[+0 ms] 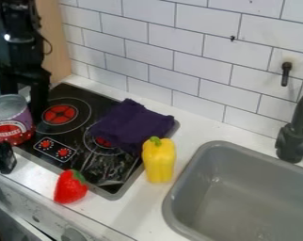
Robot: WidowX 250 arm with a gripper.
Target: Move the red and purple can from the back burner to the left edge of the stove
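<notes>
Camera view: fingers [39, 100] parted beside tin can [14, 117].

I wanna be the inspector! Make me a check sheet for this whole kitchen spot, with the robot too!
Surface: white counter, black stove, gray sink.
Job's things: cherry can, upright by the stove's left side.
Clutter: purple cloth on the stove; yellow pepper and strawberry at its edges; small black object near the can.
Gripper: right by the can, fingers apart; touching unclear.
Cables: thin dark loop beside the arm.
Surroundings: white brick-pattern wall, black faucet.
</notes>
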